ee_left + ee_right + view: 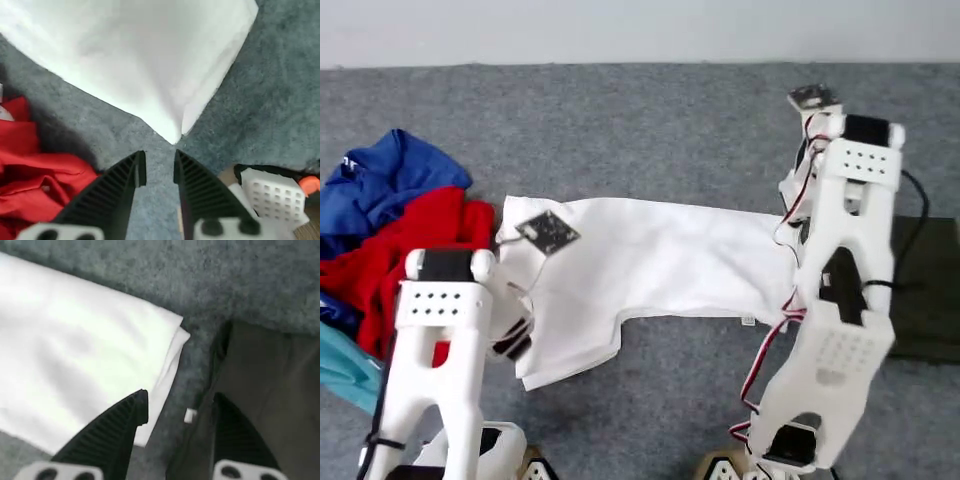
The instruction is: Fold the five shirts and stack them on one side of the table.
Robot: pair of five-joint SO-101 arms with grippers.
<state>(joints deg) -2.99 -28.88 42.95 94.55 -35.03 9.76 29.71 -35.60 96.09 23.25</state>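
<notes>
A white shirt (pixel 650 265) lies spread across the middle of the grey table, one sleeve pointing toward the front. My left gripper (pixel 159 167) hovers open over bare grey surface, just short of a corner of the white shirt (pixel 140 55), with nothing between its fingers. My right gripper (pixel 180 407) is open above the other end of the white shirt (pixel 75 355), straddling the gap between its folded edge and a dark folded shirt (pixel 270 375). That dark shirt (pixel 925 290) lies at the table's right side, partly under the right arm.
A heap of unfolded shirts sits at the left: blue (pixel 380 185), red (pixel 410 250) and teal (pixel 340 365). The red shirt (pixel 35 170) lies close beside my left gripper. A white arm part (pixel 272 197) stands near the front edge.
</notes>
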